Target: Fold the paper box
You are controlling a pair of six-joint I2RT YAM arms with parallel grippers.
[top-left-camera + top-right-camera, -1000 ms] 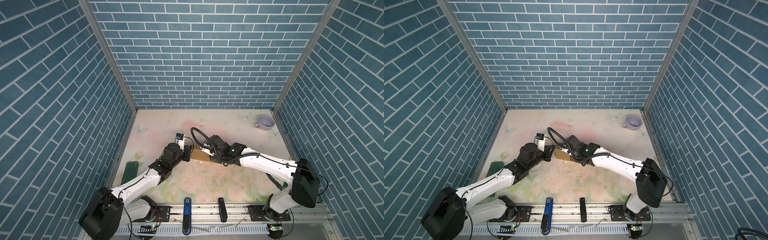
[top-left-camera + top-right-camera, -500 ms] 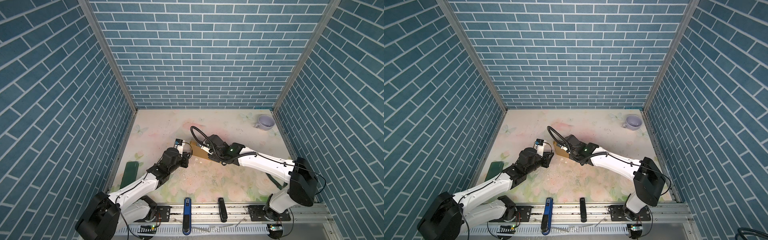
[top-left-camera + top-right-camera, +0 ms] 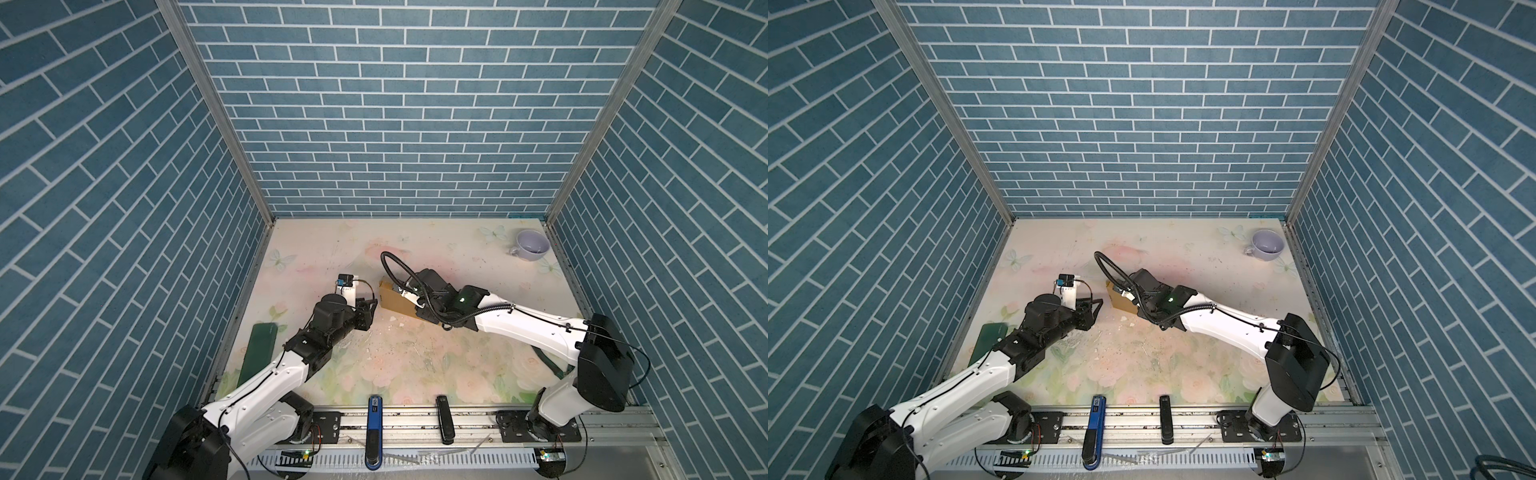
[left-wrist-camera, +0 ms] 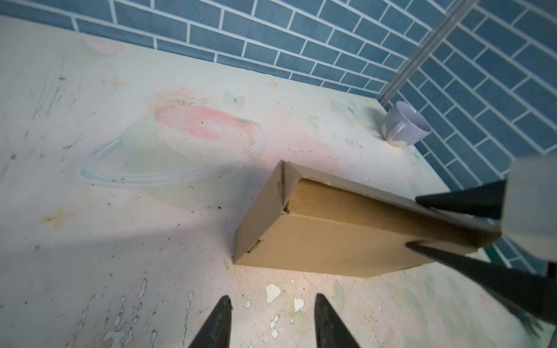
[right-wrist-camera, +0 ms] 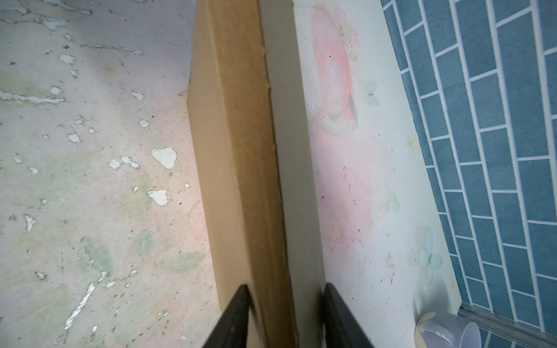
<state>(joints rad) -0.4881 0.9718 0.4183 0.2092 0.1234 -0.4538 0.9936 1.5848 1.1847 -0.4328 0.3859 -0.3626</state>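
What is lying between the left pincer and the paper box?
Nothing. In the left wrist view, only bare, chipped table separates the left pincer from the paper box.

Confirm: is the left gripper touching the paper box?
Apart. In the left wrist view the fingers of the left gripper lie short of the paper box; bare table shows between them.

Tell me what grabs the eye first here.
The brown paper box sits mid-table, folded shut, with the right gripper clamped across it. The left gripper points at it with jaws apart and empty, just short of the cardboard. A lilac mug sits in the far right corner.
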